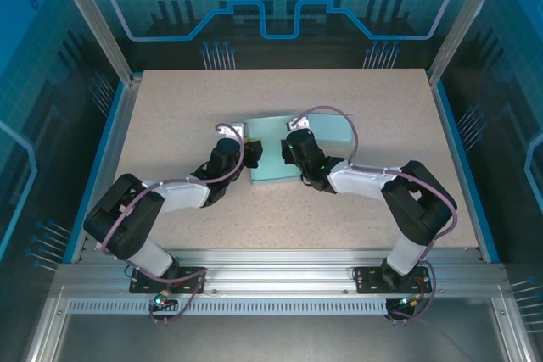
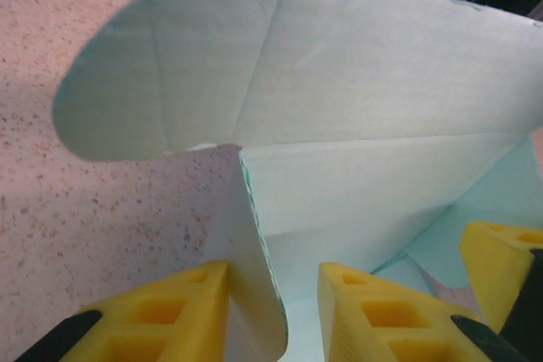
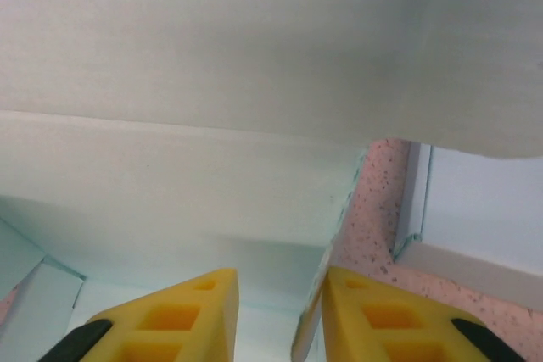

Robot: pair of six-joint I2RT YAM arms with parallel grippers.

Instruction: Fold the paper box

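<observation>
On the left, the left pincer [image 1: 252, 154] sits at the left edge of the paper box [image 1: 327, 131]. It points to the right, into the card. From its own wrist I can see its jaws parted, with a thin upright wall of the paper box [image 2: 339, 82] standing between them. The wall leans towards the left finger, and a clear gap shows on the other side. So the left pincer [image 2: 276, 269] looks released, straddling the wall rather than clamping it. A big rounded flap arches above it.

The box is pale teal and half-formed, and it lies mid-tabletop [image 1: 170, 108] between the two arms, well in reach of both. Its longer side runs left to right.

On the right, the right pincer [image 1: 291, 148] comes in at the box's right edge. From its wrist, the right pincer [image 3: 280, 270] is also parted, with a panel edge of the box [image 3: 212, 82] just beside its right finger and free space on the other side.

Both are equally near, I reckon. Whichever closes next must bite the wall that already stands inside its jaws.

I see no brand, label or lettering on the card.
</observation>
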